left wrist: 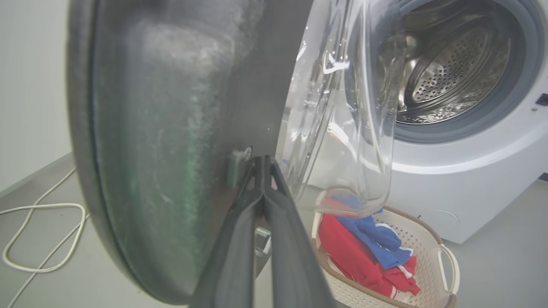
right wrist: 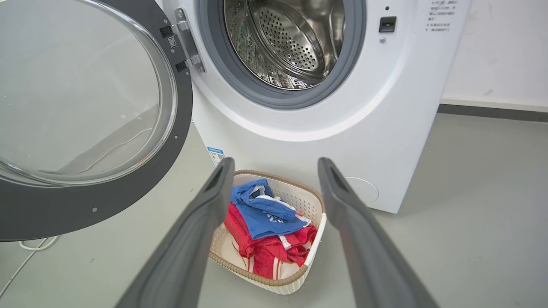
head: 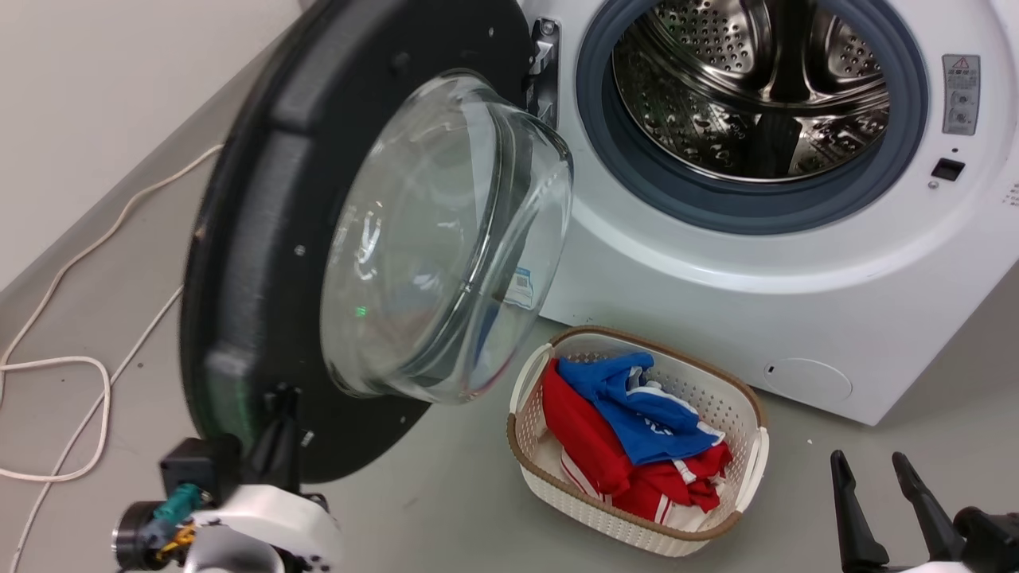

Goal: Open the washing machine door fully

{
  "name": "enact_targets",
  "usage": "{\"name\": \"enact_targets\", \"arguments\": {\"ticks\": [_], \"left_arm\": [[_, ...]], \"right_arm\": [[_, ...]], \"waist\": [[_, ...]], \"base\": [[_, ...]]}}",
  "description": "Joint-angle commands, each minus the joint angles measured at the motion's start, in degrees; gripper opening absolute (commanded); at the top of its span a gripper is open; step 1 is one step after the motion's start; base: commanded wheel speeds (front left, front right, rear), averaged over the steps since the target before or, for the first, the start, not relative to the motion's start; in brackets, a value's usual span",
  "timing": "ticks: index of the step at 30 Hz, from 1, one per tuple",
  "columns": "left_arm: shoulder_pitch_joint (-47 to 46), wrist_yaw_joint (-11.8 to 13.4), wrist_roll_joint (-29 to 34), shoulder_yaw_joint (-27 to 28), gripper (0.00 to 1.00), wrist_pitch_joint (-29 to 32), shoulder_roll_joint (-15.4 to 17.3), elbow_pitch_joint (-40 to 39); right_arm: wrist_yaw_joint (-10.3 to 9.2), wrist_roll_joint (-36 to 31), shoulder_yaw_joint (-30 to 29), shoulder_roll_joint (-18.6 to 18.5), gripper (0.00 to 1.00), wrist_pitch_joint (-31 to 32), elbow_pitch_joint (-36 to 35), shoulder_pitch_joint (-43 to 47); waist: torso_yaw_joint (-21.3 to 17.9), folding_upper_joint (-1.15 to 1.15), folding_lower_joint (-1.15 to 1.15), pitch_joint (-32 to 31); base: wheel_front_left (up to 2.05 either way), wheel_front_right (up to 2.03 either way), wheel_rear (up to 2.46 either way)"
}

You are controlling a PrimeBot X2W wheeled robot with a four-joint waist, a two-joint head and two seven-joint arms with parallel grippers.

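The washing machine (head: 716, 278) stands with its steel drum in plain view. Its door (head: 263, 239) hangs swung out to my left on the hinge, roughly square to the machine's front (the clear bowl window bulges toward the basket). The basket (head: 521, 382) sits on the floor just before the machine, holding red and blue clothes (head: 637, 422). My left claw (head: 280, 402) is narrow, tips together against the door's black inner face near its lower rim. My right claw (head: 868, 459) gapes wide, holding nothing.
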Motion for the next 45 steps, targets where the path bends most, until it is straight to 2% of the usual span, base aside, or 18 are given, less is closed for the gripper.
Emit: {"name": "enact_targets", "arguments": {"ticks": [1,9,11,14,21,25,33,45], "left_arm": [[-1.8,0.0,-0.8,1.9,0.0,-1.1,1.0,0.9],[-5.7,-1.1,-3.1,7.0,0.0,-3.9,3.9,6.8],[-8.7,-3.1,-4.8,9.4,0.0,-4.9,5.9,12.4],[-10.9,-4.9,-5.5,10.5,0.0,-5.5,6.9,17.0],[-16.1,-7.8,-6.2,13.1,0.0,-6.5,8.8,25.9],[-18.7,-9.0,-5.9,14.2,0.0,-6.8,8.8,29.3],[-19.0,-8.9,-3.7,16.6,0.0,-6.9,7.4,28.4],[-7.9,-7.6,1.0,19.3,0.0,-6.8,3.5,19.7]], "right_arm": [[0.0,-0.6,0.0,0.1,1.0,0.2,-0.5,-1.1],[0.0,-2.1,-0.5,0.1,1.0,1.8,-2.0,-1.8],[0.0,-2.9,-0.9,0.1,1.0,2.7,-3.1,-2.4],[0.0,-3.5,-0.8,0.1,1.0,3.3,-3.6,-3.2],[0.01,-4.6,-0.8,0.1,1.0,4.0,-4.3,-4.6],[0.0,-4.9,-0.8,0.1,1.0,4.4,-4.6,-5.1],[0.0,-5.1,-0.8,0.1,1.0,4.5,-4.4,-5.6],[0.0,-2.5,0.1,0.1,1.0,1.9,-1.0,-4.5]], "waist": [[-0.3,0.0,0.0,0.8],[-1.1,0.0,0.0,3.8],[-1.2,0.0,0.0,5.8],[-1.5,0.0,0.0,7.0],[-1.9,0.0,0.0,9.2],[-2.1,0.0,0.0,10.0],[-2.4,0.0,0.0,10.2],[-2.9,0.0,0.0,4.6]], "base": [[0.0,0.0,0.0],[0.0,0.0,0.0],[0.0,0.0,0.0],[0.0,0.0,0.0],[0.0,0.0,0.0],[0.0,0.0,0.0],[0.0,0.0,0.0],[0.0,0.0,0.0]]}}
